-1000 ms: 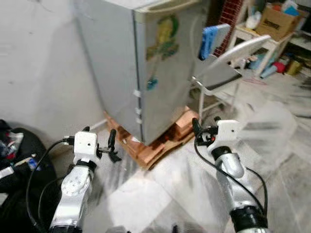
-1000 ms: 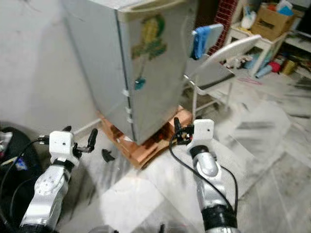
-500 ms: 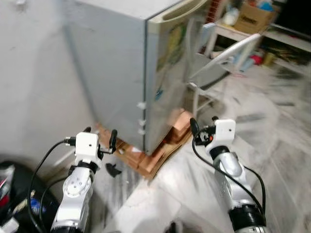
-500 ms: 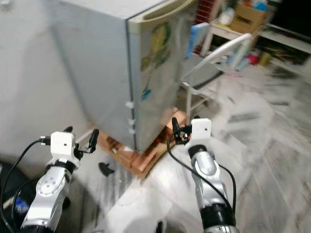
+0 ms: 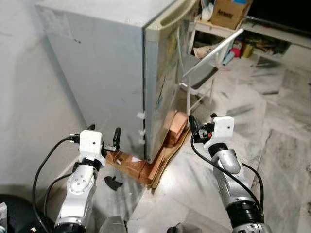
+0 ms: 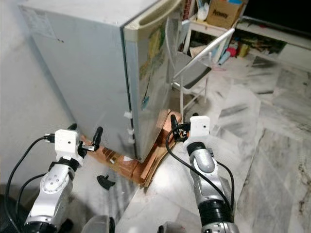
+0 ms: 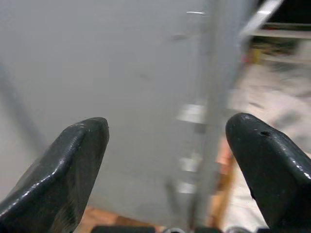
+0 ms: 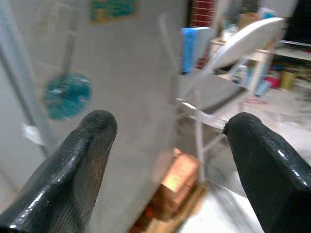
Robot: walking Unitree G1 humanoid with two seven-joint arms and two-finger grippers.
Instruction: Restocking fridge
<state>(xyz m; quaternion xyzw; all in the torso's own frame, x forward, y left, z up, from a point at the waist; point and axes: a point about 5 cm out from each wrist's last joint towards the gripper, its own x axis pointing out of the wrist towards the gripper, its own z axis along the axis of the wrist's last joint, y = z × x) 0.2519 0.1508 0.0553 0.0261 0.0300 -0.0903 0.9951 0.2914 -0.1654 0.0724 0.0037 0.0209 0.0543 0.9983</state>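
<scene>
The grey fridge (image 5: 104, 73) stands against the wall, door shut, seen corner-on, so the door face (image 5: 165, 82) is foreshortened and its stickers are hard to read from the head views. It sits on flattened cardboard (image 5: 155, 160) over the marble floor (image 5: 282, 145). Behind it a white folding chair (image 5: 209, 58) leans in, partly hidden by the fridge door, and beyond that a cluttered shelf with a cardboard box (image 5: 228, 7) runs off the top edge.

Both arms are raised before the fridge. The left gripper (image 5: 104, 143) hovers near the fridge's lower side, fingers spread wide, nothing between them, touching nothing. The right gripper (image 5: 201, 127) is up by the door's lower corner, just as wide, empty too.

The right wrist view brings out what the head views blur: a round teal sticker (image 8: 65, 94) on the door and a blue object (image 8: 194, 41) by the chair. A small black piece (image 5: 112, 182) lies on the floor beside the left arm; what it is, I cannot tell.
</scene>
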